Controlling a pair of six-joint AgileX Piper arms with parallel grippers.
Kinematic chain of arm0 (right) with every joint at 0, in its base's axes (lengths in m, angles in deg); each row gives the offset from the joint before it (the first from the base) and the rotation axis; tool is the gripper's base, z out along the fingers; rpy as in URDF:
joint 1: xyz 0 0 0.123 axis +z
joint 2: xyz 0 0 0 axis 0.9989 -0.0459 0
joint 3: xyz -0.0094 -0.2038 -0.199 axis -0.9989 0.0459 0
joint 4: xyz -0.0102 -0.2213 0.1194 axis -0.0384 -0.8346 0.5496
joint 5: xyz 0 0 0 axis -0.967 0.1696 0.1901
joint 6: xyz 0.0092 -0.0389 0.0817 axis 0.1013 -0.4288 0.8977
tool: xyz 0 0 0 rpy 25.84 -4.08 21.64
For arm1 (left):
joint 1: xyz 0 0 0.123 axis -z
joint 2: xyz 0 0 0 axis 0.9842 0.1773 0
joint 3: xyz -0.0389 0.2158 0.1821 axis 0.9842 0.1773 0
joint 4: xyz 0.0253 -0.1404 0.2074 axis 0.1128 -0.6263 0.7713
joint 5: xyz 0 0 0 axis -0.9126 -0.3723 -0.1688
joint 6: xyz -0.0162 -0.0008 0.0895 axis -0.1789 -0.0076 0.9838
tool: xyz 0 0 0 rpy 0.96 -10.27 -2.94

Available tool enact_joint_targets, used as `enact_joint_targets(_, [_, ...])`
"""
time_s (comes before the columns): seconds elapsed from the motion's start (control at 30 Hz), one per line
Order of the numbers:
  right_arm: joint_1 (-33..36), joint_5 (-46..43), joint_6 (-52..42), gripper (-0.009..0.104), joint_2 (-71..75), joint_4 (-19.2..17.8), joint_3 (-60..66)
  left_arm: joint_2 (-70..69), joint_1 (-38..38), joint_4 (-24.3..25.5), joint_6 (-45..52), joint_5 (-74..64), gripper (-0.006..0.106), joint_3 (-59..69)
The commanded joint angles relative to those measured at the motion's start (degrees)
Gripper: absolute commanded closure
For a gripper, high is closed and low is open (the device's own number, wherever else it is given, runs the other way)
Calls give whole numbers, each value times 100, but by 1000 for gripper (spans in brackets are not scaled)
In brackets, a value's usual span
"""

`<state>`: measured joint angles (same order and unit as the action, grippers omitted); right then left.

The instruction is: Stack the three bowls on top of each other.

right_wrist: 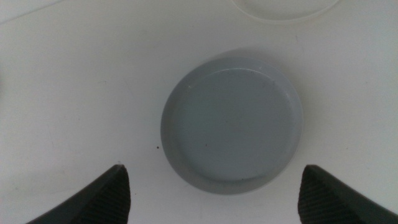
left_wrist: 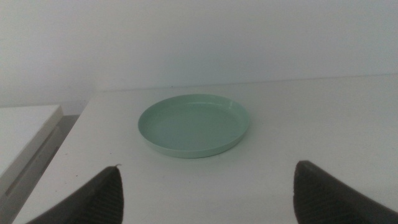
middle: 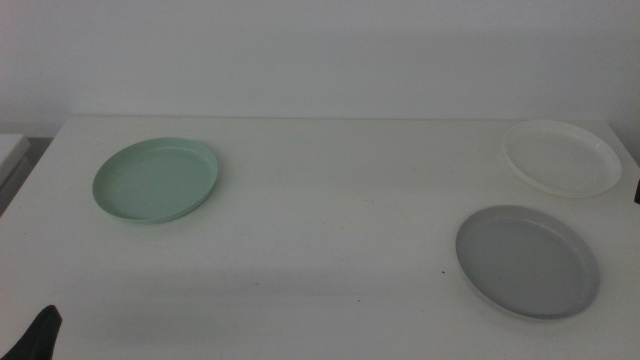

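Three shallow bowls lie apart on the white table [middle: 330,220]. The mint green bowl [middle: 156,180] sits at the left, the white bowl [middle: 561,157] at the far right, and the grey bowl [middle: 527,260] nearer on the right. My left gripper [left_wrist: 208,199] is open and low at the table's near left, facing the mint green bowl [left_wrist: 194,124] with nothing between its jaws; only a dark tip [middle: 38,335] of it shows in the middle view. My right gripper [right_wrist: 211,196] is open above the grey bowl [right_wrist: 232,120], with the white bowl's rim [right_wrist: 283,11] just beyond it.
A second white surface [left_wrist: 25,134] stands beside the table's left edge, with a gap between them. A white wall rises behind the table's far edge. A small dark speck [middle: 444,271] lies on the table by the grey bowl.
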<state>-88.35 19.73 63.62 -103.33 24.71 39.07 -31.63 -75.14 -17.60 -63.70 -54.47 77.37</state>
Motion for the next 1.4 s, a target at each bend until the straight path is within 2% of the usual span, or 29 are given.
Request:
enact_joint_targets(0.0, [-18, -84, 14, 3, -138, -43, -46, -28, -18, -18, -8, 78, 7, 2])
enact_joint_targets(0.13, [-19, -95, 119, 10, -670, -73, -111, -28, -18, -18, -8, 78, 7, 2])
enact_joint_targets(0.3, [-87, -80, 119, 25, -1751, -633, -448, -28, -18, -18, -8, 78, 7, 2])
enact_joint_targets(0.43, [-376, -80, 50, 32, -2711, -578, -846, -28, -18, -18, 11, 78, 7, 2])
enact_joint_targets(0.8, [-555, -256, -213, 33, -4891, -670, -1593, -28, -18, -18, 11, 78, 7, 2])
enact_joint_targets(1.13, [-555, -582, -254, 50, -5826, -761, -1593, -28, -18, -18, -2, 78, 7, 2])
enact_joint_targets(1.23, [-555, -637, -254, 61, -5908, -761, -1593, -28, -18, -18, -2, 78, 7, 2])
enact_joint_targets(1.37, [-555, -651, -254, 88, -5929, -809, -1593, -28, -18, -18, -2, 78, 7, 2])
